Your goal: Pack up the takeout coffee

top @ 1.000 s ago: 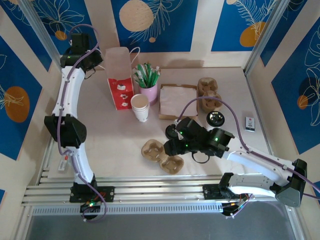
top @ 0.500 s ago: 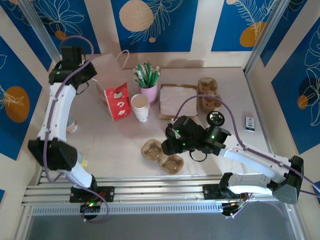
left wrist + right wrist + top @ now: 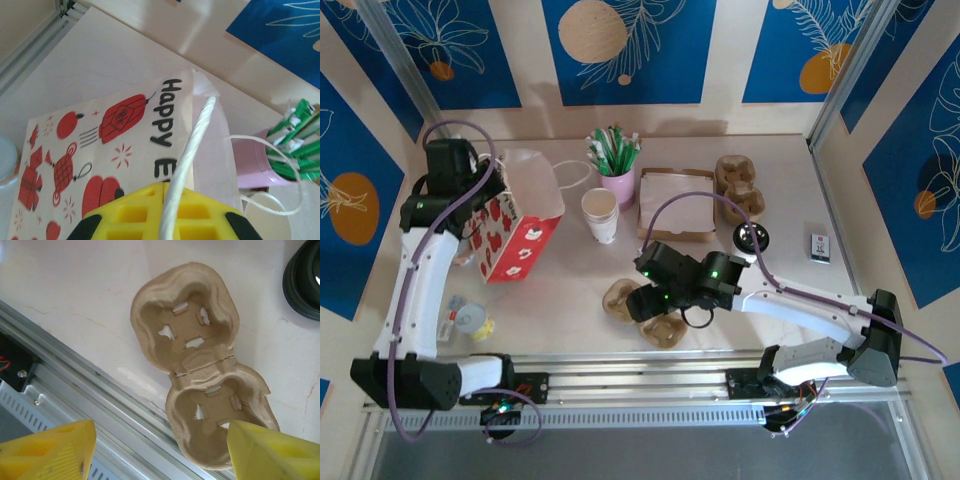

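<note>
Left gripper (image 3: 162, 202): clenched on the white rope handle (image 3: 192, 145) of the lantern-print paper bag (image 3: 520, 228), which hangs tilted at the far left of the counter (image 3: 565, 285).
Right gripper (image 3: 161, 437): released, fingers wide apart, hovering over the two-pocket pulp carrier (image 3: 200, 360) near the counter's near edge and touching nothing.
Takeout coffee (image 3: 305, 285): I see only a round black lid at the frame edge, near the carrier and not touching it. I judge it to be a separate lid; the lidded cup stands farther right.
Step in hand: by my judgement, picking up the carrier or the cup for loading.
Method: I centre over one target, descend square, grip the cup wall below the lid rather than the lid itself, and keep it upright.
Risk: the carrier lies close to the rail, and a skewed pinch could push it off.
</note>
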Motion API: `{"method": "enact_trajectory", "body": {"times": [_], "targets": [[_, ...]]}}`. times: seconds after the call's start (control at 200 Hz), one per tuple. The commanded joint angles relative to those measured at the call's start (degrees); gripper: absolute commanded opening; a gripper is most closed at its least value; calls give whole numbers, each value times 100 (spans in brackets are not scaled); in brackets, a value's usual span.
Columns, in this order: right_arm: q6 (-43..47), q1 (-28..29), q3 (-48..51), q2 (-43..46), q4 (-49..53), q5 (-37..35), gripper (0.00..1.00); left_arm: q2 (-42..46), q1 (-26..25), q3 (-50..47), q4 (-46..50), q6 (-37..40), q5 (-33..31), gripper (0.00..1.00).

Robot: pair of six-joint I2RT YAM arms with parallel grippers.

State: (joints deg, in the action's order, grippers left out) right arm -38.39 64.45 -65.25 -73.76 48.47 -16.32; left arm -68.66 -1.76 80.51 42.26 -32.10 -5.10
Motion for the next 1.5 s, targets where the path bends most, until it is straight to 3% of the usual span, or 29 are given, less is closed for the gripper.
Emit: {"method": "enact_trajectory", "body": {"times": [0.0,0.34,0.62,1.06,1.281,1.496], "targets": [[-201,67,-75,-64,78,-82,70,550,57,-135,-275,-235,367,0],[-516,147,-75,-298,20,-237,74,1893,61,-712,-127,-1010,546,0],[-820,157,-31,-401,-105,-411,78,3001,58,-1955,-427,-1677,1023,0],[-2055,171,-380,-1535,562,-660,80,3996,-51,-3130,-596,-1886,1619,0],[-2665,275,-260,-1742,517,-770,77,4199,-114,-2798,-134,-1729,1381,0],[-2871,271,-60,-2000,245,-581,76,4359,-158,-2599,201,-1736,1261,19]]}}
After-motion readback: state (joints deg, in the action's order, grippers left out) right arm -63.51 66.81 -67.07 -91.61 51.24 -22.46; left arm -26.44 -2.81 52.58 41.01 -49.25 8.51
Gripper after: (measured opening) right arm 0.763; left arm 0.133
